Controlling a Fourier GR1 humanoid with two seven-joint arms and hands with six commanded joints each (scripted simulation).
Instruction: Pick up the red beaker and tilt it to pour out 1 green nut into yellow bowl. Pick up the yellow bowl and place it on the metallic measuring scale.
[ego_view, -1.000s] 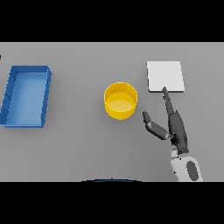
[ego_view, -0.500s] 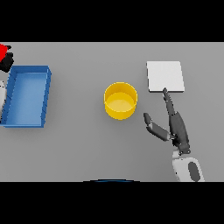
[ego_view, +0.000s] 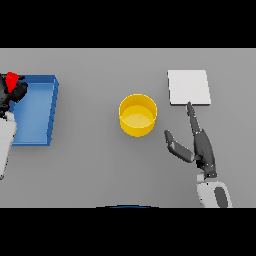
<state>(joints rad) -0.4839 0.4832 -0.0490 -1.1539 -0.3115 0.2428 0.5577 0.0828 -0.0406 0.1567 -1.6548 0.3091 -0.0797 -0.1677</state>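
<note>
Currently, the left robot hand, clamped on the red beaker, sits over the blue tray; the yellow bowl lies well to its right. The right robot hand, fingers straight, is nearer the bowl.

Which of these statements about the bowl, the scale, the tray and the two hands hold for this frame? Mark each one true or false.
1. The yellow bowl stands on the metallic scale. False: it stands on the grey table, to the left of the scale.
2. The right hand is open, its fingers straight, one fingertip at the scale's near edge. True.
3. The right hand holds the bowl. False: it lies apart from the bowl, to its right.
4. The left hand is at the view's left edge, by the blue tray, shut on the red beaker. True.
5. The blue tray lies right of the bowl. False: it lies left.
</note>
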